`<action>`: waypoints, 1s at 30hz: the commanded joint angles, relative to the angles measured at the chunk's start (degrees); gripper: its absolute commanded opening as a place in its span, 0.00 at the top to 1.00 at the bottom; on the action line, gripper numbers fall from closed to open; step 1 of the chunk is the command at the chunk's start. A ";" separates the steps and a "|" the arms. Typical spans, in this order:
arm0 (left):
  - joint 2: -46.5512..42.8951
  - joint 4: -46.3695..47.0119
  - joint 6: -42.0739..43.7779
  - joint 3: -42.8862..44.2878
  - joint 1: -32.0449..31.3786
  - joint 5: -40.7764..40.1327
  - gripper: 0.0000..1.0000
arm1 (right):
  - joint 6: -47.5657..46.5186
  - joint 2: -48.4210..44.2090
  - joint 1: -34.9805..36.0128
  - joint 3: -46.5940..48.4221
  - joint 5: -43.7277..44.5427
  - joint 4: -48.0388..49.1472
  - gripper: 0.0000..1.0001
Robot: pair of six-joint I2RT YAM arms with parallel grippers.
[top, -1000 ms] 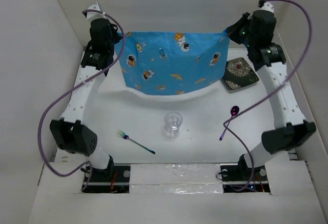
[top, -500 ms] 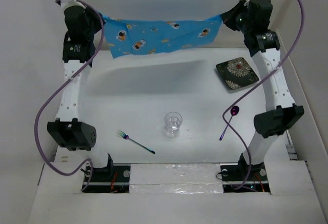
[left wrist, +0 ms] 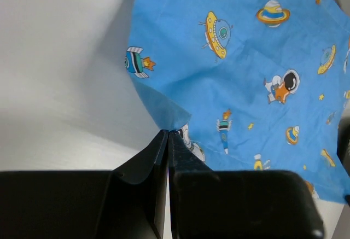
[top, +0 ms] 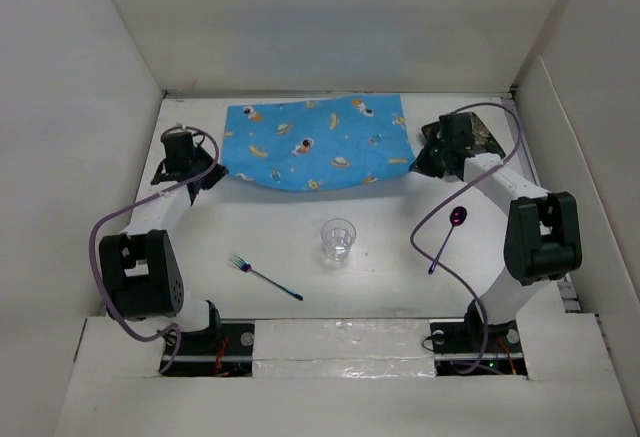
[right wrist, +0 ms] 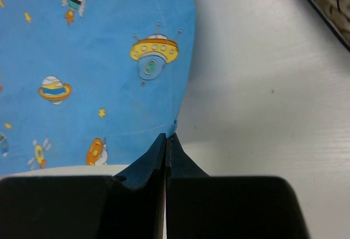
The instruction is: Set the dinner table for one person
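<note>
Dinner table (top: pixel 280 242) holds placemat (top: pixel 315 142) at far edge; left fingers (left wrist: pixel 145 159) and right fingers (right wrist: pixel 146 165) pinch its corners.

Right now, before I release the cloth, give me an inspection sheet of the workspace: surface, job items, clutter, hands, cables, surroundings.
Surface: dinner table, matte white, no spills seen.
Job's things: placemat spread across the far side; glass upright at centre; fork near left; spoon near right; patterned plate far right, mostly hidden behind the right arm.
Clutter: nothing seen.
Hands: left hand shut on the placemat's near left corner; right hand shut on its near right corner.
Cables: left cable loops outward beside its arm; right cable runs close by the spoon.
Surroundings: white walls on three sides.
</note>
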 commanded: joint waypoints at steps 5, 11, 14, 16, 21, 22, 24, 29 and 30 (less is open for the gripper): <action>-0.83 4.84 -0.04 -8.04 -0.36 5.07 1.00 | 0.11 -1.42 0.10 -7.74 0.68 4.90 1.00; -5.22 0.98 1.45 -14.37 -0.36 4.63 1.00 | 0.20 -5.19 0.10 -13.99 -0.02 2.36 1.00; -7.33 -0.09 1.45 -16.22 -0.36 4.90 1.00 | 0.11 -7.65 0.10 -16.36 -0.20 1.65 1.00; -9.35 -0.96 1.54 -17.63 -0.36 4.64 1.00 | 0.02 -8.36 -0.60 -17.24 -0.37 0.52 1.00; -11.90 -3.60 3.38 -19.73 -0.36 3.23 1.00 | -0.06 -9.33 -1.83 -19.18 -1.87 -0.37 1.00; -11.73 -3.87 3.65 -19.83 -0.36 2.79 1.00 | -0.15 -9.42 -1.83 -19.62 -2.13 -0.37 1.00; -11.03 -4.40 4.09 -20.27 -0.36 2.79 1.00 | -0.06 -9.68 -1.83 -20.85 -2.66 -0.28 0.99; -9.88 -4.39 4.09 -20.27 -0.36 3.32 1.00 | 0.20 -11.09 -1.83 -22.26 -2.57 -0.72 0.93; -9.80 -4.57 4.09 -20.18 -0.36 3.23 0.97 | 0.20 -11.17 -1.83 -22.00 -2.92 -0.81 0.91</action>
